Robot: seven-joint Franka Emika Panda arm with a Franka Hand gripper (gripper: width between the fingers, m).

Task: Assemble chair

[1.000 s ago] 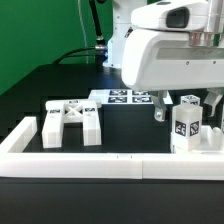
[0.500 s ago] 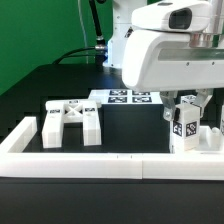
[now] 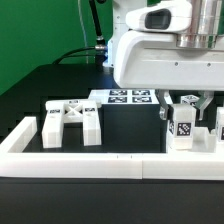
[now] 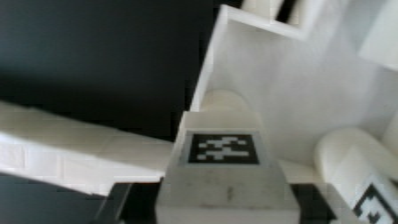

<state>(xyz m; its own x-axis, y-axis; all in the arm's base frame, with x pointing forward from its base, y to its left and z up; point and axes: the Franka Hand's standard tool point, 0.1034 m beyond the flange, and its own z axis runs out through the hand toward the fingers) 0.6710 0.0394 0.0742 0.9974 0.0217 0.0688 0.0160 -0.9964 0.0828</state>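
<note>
My gripper (image 3: 183,112) is shut on a white chair leg (image 3: 182,130) with a black-and-white tag, at the exterior view's right, just behind the white border wall (image 3: 100,160). In the wrist view the leg (image 4: 222,150) fills the gap between the two dark fingers (image 4: 139,203), which press on its sides. A cross-braced chair frame (image 3: 72,120) lies at the exterior view's left. More white chair parts (image 3: 215,128) stand close to the right of the held leg.
The marker board (image 3: 126,97) lies flat behind the parts, under the arm's white body. A corner of the border wall (image 3: 25,135) closes off the left side. A green backdrop stands at the back left.
The jaws have shut on the chair leg. The arm and the leg have shifted slightly toward the exterior view's left.
</note>
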